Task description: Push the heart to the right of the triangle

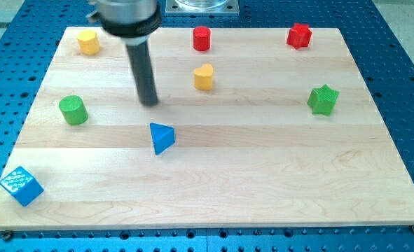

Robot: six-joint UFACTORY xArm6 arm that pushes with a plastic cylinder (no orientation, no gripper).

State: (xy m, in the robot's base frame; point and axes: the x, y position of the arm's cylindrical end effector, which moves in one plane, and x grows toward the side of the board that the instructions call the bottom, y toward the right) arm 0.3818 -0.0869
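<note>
A yellow heart block [204, 77] sits on the wooden board [277, 161] above the view's middle. A blue triangle block [162, 137] lies below and to the left of it. My tip [149, 103] is on the board to the left of the heart and above the triangle, a little to its left. It touches neither block.
A yellow block [88, 42] sits at the top left, a red cylinder [202, 38] at the top middle, a red star-like block [299, 35] at the top right. A green star [323, 99] is at the right, a green cylinder [73, 110] at the left, a blue cube [21, 186] at the bottom left corner.
</note>
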